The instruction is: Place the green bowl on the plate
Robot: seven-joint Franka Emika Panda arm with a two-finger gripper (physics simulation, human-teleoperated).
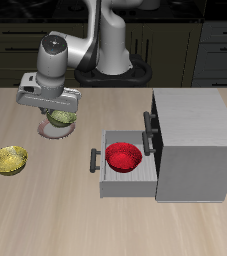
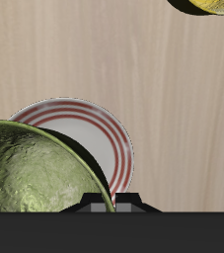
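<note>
The green bowl (image 2: 35, 183) is at the lower left of the wrist view, clasped at its rim by the gripper (image 1: 57, 110) and held above the plate (image 2: 109, 138). Beyond the plate, on the bare table (image 2: 133, 59), sits the yellow bowl (image 2: 210, 6).

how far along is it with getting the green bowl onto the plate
Done: the green bowl looks picked up, held at the gripper and carried over to the plate. In hand: the wrist view shows the bowl overlapping the plate's edge, not centred on it. Whether it touches the plate is unclear. Left: centre it, lower it and let go.
</note>
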